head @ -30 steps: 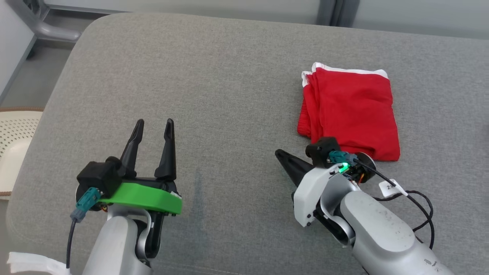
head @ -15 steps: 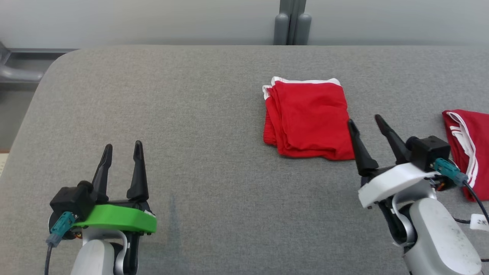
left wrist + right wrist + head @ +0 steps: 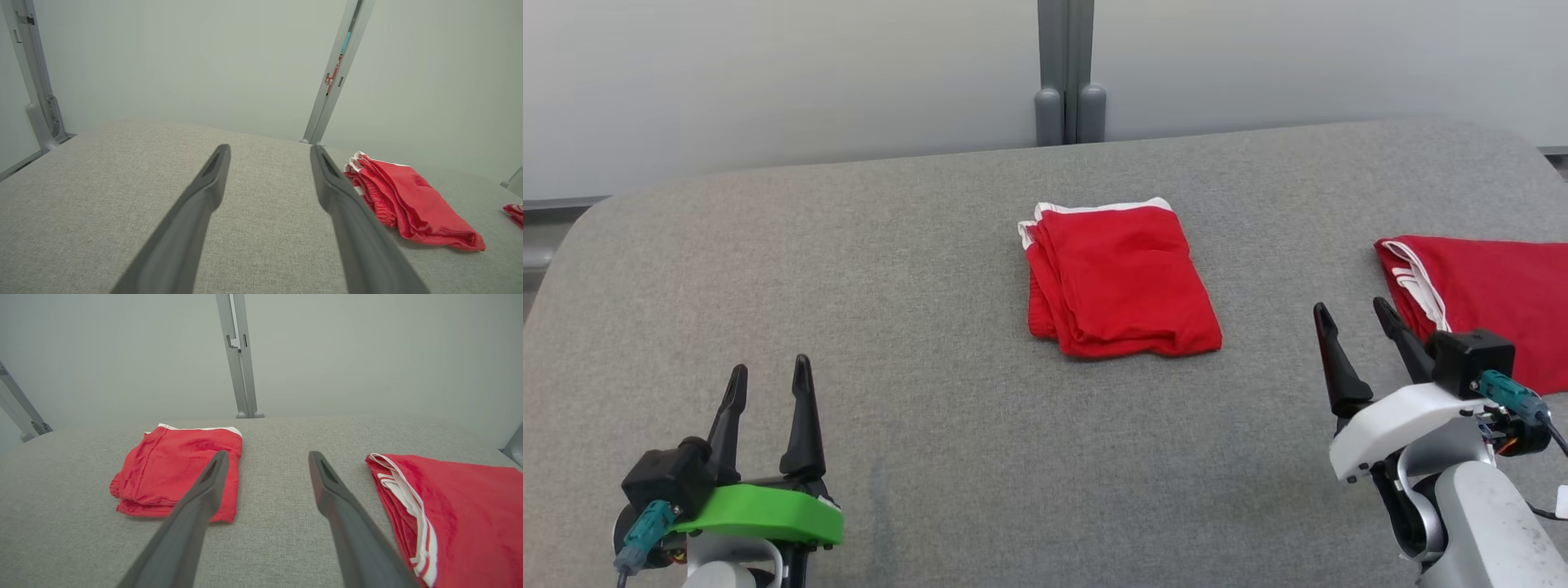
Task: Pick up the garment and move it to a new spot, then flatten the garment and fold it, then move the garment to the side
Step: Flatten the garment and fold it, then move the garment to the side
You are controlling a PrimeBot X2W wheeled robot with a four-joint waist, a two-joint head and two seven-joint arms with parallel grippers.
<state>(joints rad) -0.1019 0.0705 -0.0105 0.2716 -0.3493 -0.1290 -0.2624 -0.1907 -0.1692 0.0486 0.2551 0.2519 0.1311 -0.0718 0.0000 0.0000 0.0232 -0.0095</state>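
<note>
A folded red garment [image 3: 1119,282] with a white waistband lies flat in the middle of the grey cushioned surface [image 3: 915,269]. Nothing touches it. My right gripper [image 3: 1349,306] stands open and empty to its lower right, fingers pointing away from me. In the right wrist view the right gripper [image 3: 268,454] frames bare cushion, with the folded garment [image 3: 171,465] to its left. At the lower left my left gripper [image 3: 771,365] is open and empty, well apart from the garment. The left gripper [image 3: 270,148] in its wrist view has the garment [image 3: 408,204] off to its right.
A second red garment [image 3: 1494,294] with white stripes lies at the right edge, close beside my right gripper; it also appears as the striped garment [image 3: 461,506] in the right wrist view. A pale wall with a grey post [image 3: 1068,73] stands behind the surface's far edge.
My right gripper has opened and drawn back to the right, fingers now pointing away. The head camera has shifted, bringing the second garment into view.
</note>
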